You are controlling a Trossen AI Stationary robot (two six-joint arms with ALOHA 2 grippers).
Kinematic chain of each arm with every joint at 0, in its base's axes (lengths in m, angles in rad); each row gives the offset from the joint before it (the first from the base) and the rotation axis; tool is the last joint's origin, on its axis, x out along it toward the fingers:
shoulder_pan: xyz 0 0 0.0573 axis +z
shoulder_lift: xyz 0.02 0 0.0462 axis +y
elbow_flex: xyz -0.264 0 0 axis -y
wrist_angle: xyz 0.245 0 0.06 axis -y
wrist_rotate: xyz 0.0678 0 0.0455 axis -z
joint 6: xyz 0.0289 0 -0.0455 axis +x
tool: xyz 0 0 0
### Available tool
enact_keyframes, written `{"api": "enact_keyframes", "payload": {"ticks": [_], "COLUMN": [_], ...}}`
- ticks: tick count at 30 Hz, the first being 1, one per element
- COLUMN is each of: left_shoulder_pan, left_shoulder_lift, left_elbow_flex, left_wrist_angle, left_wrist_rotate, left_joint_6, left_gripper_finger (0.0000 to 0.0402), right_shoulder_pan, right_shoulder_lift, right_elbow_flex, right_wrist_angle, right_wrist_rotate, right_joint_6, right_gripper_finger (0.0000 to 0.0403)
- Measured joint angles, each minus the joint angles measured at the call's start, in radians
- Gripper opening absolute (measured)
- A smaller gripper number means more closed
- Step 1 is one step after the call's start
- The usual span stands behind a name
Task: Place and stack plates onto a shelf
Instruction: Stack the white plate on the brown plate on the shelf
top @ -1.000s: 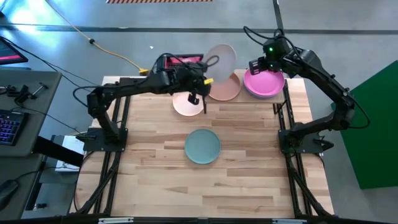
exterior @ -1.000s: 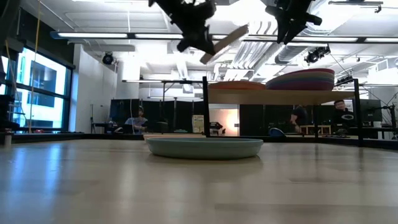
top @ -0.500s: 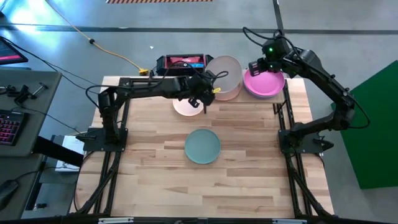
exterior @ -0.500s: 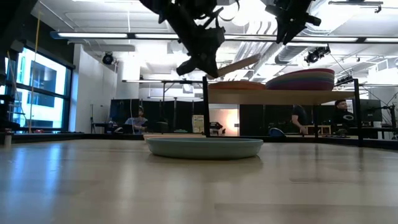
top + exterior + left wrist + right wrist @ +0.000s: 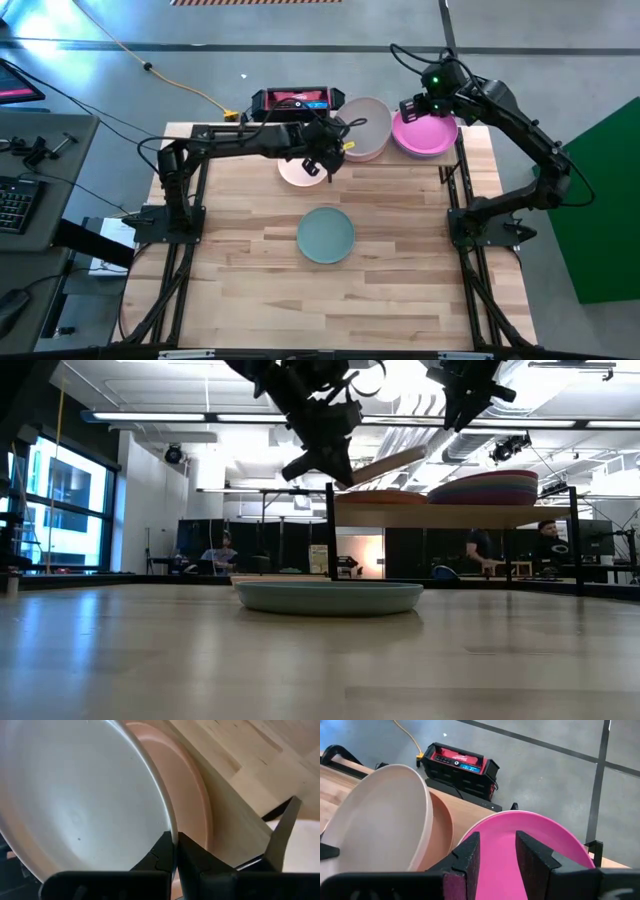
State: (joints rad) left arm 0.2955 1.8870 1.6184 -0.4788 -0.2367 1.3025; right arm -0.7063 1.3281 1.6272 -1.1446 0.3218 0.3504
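Both claws crowd the shelf top; beneath it stands open, and the table around the teal plate lies free.

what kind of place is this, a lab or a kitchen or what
Most likely a robotics lab or workshop, not a kitchen: two arms are frame-mounted on a wooden table, the floor around is bare concrete with a yellow cable, and a desk with a keyboard stands beside it.
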Motion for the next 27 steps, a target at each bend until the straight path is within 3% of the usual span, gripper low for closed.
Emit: {"api": "enact_keyframes", "payload": {"ticks": [18, 27], "left_shoulder_pan": [-0.002, -0.002], "left_shoulder_lift": [0.000, 0.000], "left_elbow_flex": [0.000, 0.000], "left_wrist_angle": [-0.065, -0.048], "left_wrist_rotate": [-0.032, -0.027], "left_joint_6": [-0.018, -0.054], "left_gripper_finger": [0.0002, 0.0036], "right_shoulder_pan": [0.000, 0.000], "right_shoulder_lift": [0.000, 0.000], "right_elbow_flex": [0.000, 0.000], "right_wrist_angle": [0.000, 0.001], "right_wrist_rotate": [-0.037, -0.045], "right_joint_6": [0.000, 0.000], "right_gripper_finger": [0.0105, 0.0105]}}
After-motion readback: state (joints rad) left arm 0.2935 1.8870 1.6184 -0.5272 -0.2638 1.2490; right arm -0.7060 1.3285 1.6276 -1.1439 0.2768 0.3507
